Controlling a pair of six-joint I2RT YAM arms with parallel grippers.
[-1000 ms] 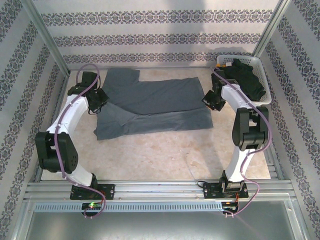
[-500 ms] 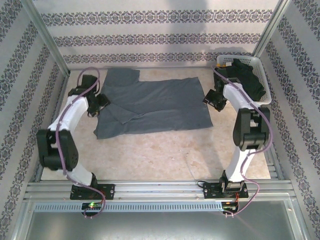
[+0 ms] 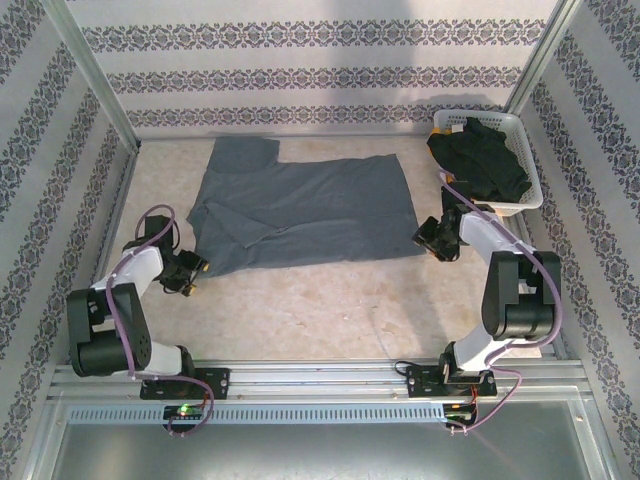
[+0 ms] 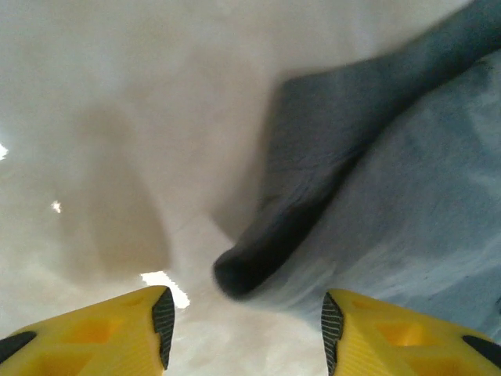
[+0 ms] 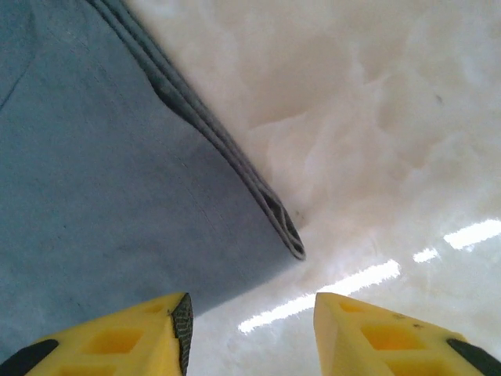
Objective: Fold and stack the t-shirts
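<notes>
The slate blue-grey t-shirt [image 3: 310,210] lies spread on the tabletop [image 3: 330,310]. The left hand [image 3: 192,272] is at its eight o'clock corner and the right hand [image 3: 428,240] at four, both with fingers apart and empty.

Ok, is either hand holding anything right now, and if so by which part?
Nothing is held. The left hand and the right hand are both open, each with a corner of the blue-grey t-shirt just ahead of its fingers.

Near table [image 3: 330,310] bare; blue-grey t-shirt [image 3: 310,210] mid; basket [image 3: 485,116] far-right corner.
</notes>
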